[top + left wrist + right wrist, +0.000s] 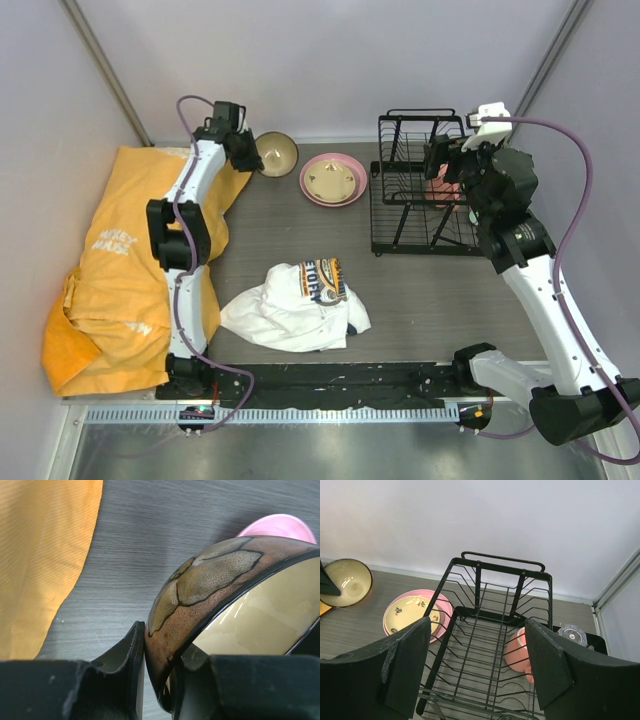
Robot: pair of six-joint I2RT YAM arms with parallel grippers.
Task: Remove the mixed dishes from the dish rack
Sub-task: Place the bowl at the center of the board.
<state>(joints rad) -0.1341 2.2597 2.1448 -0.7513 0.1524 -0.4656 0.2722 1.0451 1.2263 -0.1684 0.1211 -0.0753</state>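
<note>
**Right wrist view: pink mug, last items in rack**

Right wrist view: your right gripper (pixel 477 667) hangs wide open and empty above the dish rack (pixel 490 635). The pink mug (pixel 517 650) lies on its side at the rack's right, just below the fingers; the clear glass (pixel 571 634) sits beyond it. Treat the mug as rigid, glazed, slippery, breakable; grip across its wall. Your left gripper (pixel 157 672) pinches the tan bowl's (pixel 230 595) rim, far left.

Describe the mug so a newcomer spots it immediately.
Find the black wire dish rack at the table's far right. Inside, against its right side, sits the pink mug. The clear glass beside it is transparent; the mug is solid pink.
</note>
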